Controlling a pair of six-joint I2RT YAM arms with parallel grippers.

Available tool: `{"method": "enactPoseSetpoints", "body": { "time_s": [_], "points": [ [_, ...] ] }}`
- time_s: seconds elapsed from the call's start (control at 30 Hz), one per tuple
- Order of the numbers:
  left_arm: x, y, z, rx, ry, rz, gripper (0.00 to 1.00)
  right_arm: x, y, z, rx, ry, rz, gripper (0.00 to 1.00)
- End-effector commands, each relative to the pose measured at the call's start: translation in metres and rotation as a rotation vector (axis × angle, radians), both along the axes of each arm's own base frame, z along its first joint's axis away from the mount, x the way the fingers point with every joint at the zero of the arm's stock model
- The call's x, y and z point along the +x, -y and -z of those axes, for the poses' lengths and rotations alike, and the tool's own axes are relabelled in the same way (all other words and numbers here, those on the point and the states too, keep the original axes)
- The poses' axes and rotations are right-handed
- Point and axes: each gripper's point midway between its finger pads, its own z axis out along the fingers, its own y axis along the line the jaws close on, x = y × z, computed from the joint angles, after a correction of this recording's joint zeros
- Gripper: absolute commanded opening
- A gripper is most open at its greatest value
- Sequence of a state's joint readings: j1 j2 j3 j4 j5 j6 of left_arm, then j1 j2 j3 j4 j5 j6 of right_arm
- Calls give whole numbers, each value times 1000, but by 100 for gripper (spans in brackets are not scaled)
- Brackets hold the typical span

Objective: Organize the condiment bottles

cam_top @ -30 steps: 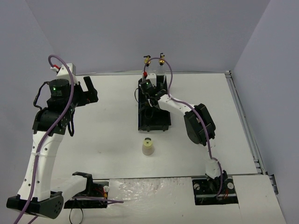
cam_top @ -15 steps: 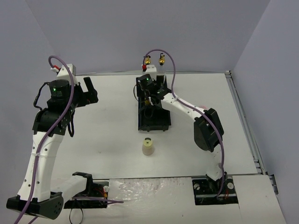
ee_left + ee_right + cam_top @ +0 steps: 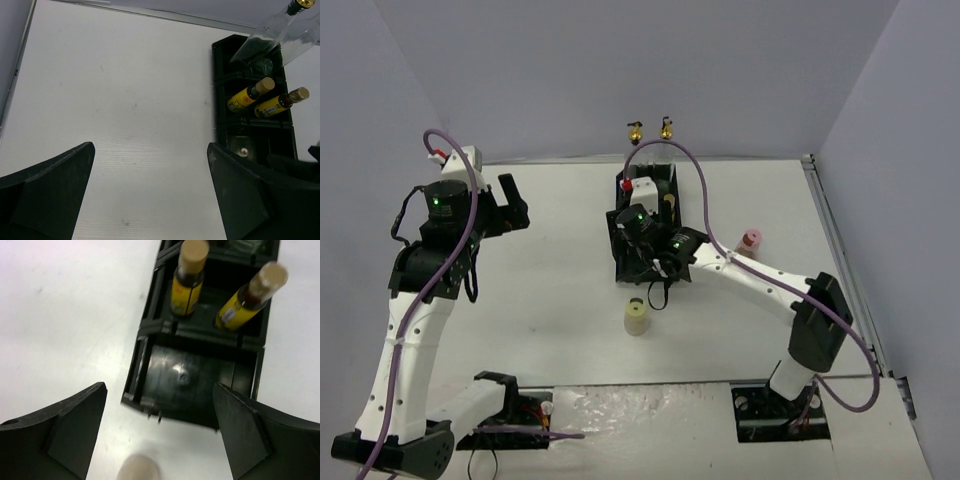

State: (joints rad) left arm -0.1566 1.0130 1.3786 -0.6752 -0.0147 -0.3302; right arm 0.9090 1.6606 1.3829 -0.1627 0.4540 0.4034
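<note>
Your right end effector (image 3: pixel 160 387) hangs wide open, empty, over the near end of the tray (image 3: pixel 141 365). The cream bottle (image 3: pixel 636 316) stands upright on the table (image 3: pixel 550 300) just off that end, toward the arm bases. The left end effector (image 3: pixel 151 145), also wide, sits well left of the tray.

Partly seen: cream bottle (image 3: pixel 137 469), blurred and cut by the bottom edge of the right wrist view; clear bottles (image 3: pixel 270 36), cropped at the upper right corner of the left wrist view. Top view: tray (image 3: pixel 622 262) largely covered by the right arm (image 3: pixel 750 277); pink-capped bottle (image 3: pixel 751 240) too small for detail.
</note>
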Motion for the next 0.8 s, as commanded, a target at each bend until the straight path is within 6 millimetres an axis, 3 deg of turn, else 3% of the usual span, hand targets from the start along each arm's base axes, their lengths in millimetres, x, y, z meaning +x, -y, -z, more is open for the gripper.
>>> {"method": "enactPoseSetpoints", "body": {
  "time_s": [0.0, 0.1, 0.3, 0.77],
  "points": [
    [-1, -1, -27, -24, 101, -2, 92, -60, 10, -22, 109, 20, -19, 84],
    [-1, 0, -26, -31, 102, 0, 92, -95, 9, -9, 100, -4, -39, 85],
    [-2, 1, -20, -39, 101, -1, 92, -133, 5, 24, 75, -55, -81, 85],
    [-2, 1, -15, -35, 92, 0, 92, -129, 1, 81, 33, -72, -47, 87]
  ]
}}
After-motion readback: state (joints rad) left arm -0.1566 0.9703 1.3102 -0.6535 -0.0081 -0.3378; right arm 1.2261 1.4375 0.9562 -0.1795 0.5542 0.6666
